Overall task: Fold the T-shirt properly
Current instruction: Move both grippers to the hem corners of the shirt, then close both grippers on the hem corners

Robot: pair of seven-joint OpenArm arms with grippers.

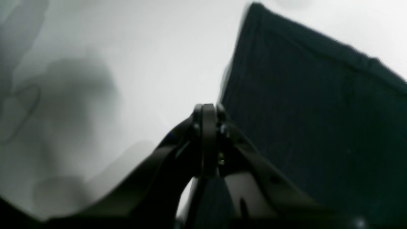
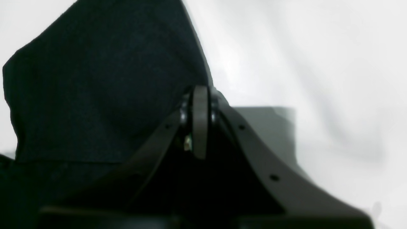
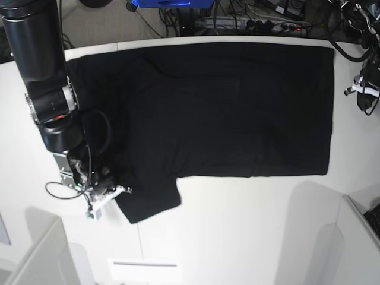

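One large black short-sleeved cloth T-shirt (image 3: 225, 113) spread plain side up across white desk (image 3: 249, 231), flat and ready for folding. Right gripper (image 3: 110, 193) low at near sleeve edge, fingers (image 2: 200, 121) clenched, seemingly pinching cloth. Left gripper (image 1: 208, 114) clenched high above desk; holding nothing. Two arms.

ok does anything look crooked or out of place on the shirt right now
Mostly tidy: the black T-shirt lies flat across the white table. One sleeve sticks out unfolded at the near edge, beside the right gripper, whose jaws are closed at the cloth's edge.
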